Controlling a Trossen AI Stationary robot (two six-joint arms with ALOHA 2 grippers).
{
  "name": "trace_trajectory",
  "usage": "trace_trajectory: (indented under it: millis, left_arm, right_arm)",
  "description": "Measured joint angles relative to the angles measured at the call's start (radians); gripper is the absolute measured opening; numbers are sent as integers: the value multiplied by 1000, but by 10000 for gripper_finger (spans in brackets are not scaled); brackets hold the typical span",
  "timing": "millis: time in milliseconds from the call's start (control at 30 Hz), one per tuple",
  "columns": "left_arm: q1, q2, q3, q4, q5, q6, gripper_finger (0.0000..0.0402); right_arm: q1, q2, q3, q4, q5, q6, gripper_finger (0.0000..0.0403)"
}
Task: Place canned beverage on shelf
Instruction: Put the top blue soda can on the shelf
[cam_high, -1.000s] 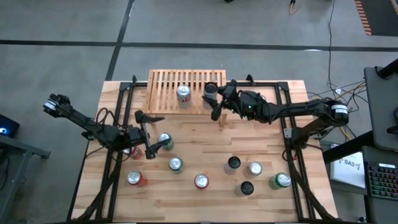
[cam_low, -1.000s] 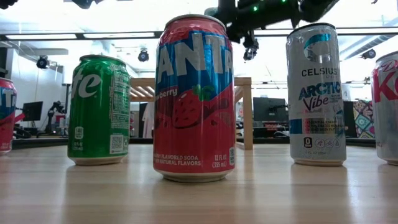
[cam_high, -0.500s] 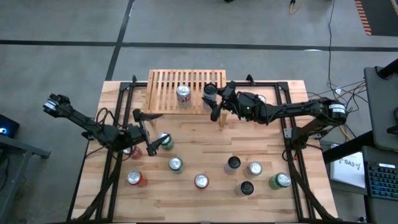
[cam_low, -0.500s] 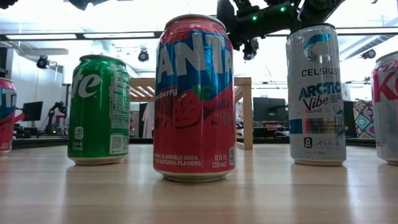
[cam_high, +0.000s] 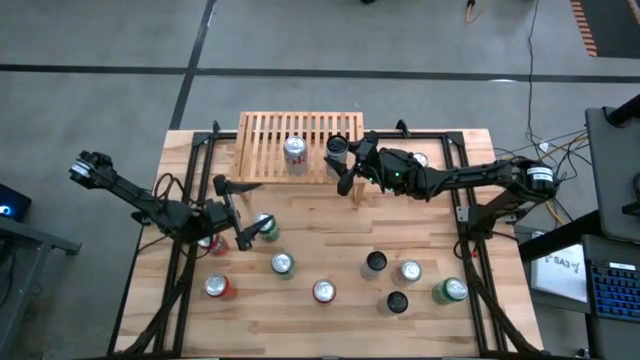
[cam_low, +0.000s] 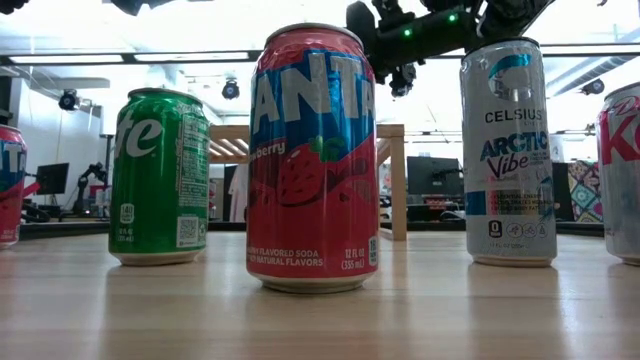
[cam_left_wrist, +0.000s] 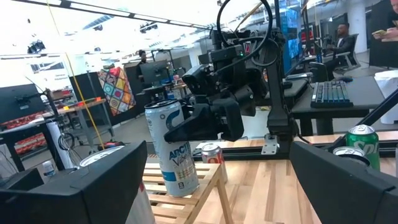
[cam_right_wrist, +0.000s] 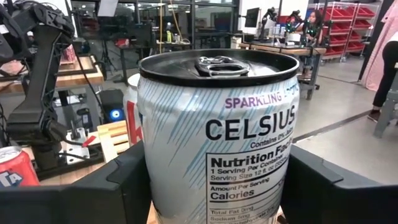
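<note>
A white-and-blue Celsius can (cam_high: 338, 143) stands upright on the right end of the light-wood slatted shelf (cam_high: 270, 135), its base (cam_left_wrist: 181, 190) on the slats. My right gripper (cam_high: 343, 155) reaches in from the table's right and is opening around the can. A red-and-white can (cam_high: 295, 150) stands at the middle of the shelf. My left gripper (cam_high: 232, 215) hovers open over the left part of the table beside a green can (cam_high: 265, 228), holding nothing. My right gripper has the Celsius can between its two fingers (cam_right_wrist: 124, 186), one on each side wall (cam_right_wrist: 155, 180) in the can's upper half. The fingers come level from the table's right side. The can stays upright, its base on the shelf's slats.
Several more cans stand on the plank table nearer the front: a red Fanta can (cam_low: 312, 160), a green can (cam_low: 158, 178), a second Celsius can (cam_low: 508, 150) and others. Black frame rails (cam_high: 180, 260) run along both table sides.
</note>
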Motion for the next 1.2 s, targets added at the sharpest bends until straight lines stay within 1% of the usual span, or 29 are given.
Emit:
trace_trajectory:
  millis: [200, 367, 567, 867, 933, 1033, 1133, 1200]
  left_arm:
    - [0, 0, 0, 0, 0, 0, 380]
    - [0, 0, 0, 0, 0, 0, 380]
    - [0, 0, 0, 0, 0, 0, 380]
    - [0, 0, 0, 0, 0, -3, 380]
    - [0, 0, 0, 0, 1, -24, 380]
    - [0, 7, 0, -4, 18, -107, 380]
    - [0, 28, -5, -6, 104, -205, 380]
    - [-1, 51, -5, 1, 144, -251, 380]
  right_arm:
    - [0, 0, 0, 0, 1, -1, 286]
    - [0, 0, 1, -2, 0, -1, 301]
    - [0, -8, 1, -3, 0, 0, 310]
    - [0, -75, 1, -6, -1, -3, 313]
    - [0, -96, 1, -6, 0, -16, 313]
    - [0, -132, 5, -6, 0, -38, 314]
    - [4, -167, 27, -15, -1, -52, 315]
    - [9, -187, 45, -52, -4, -53, 315]
